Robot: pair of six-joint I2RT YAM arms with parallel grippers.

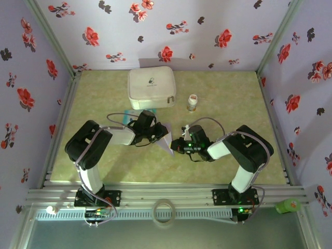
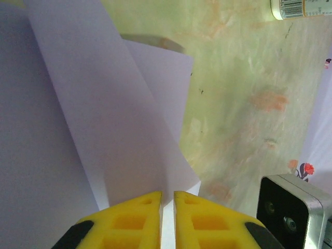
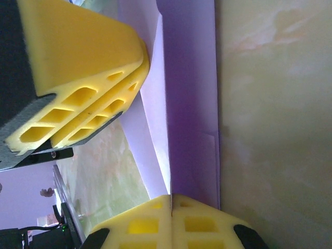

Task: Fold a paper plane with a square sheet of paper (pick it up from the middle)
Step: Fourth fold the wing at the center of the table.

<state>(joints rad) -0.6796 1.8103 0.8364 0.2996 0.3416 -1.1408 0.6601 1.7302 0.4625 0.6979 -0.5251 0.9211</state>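
Note:
The lavender square sheet of paper [image 1: 165,139] hangs folded into overlapping layers between my two grippers, above the middle of the table, its lower end a point. Whether it has a finished paper plane shape I cannot tell. In the left wrist view the folded paper [image 2: 114,129] fans upward from my left gripper [image 2: 167,195], which is shut on one edge. My right gripper [image 3: 171,197] is shut tight on a creased edge of the paper [image 3: 189,104]. The left gripper's fingers [image 3: 83,78] sit close by. From above, the left gripper [image 1: 157,132] and right gripper [image 1: 178,146] face each other.
A white zip case [image 1: 151,87] lies at the back, and a small bottle [image 1: 193,102] stands to its right. A teal-and-white packet [image 1: 129,117] peeks out behind the left arm. Flowered walls close in three sides. A tape ring [image 1: 164,211] rests on the front rail.

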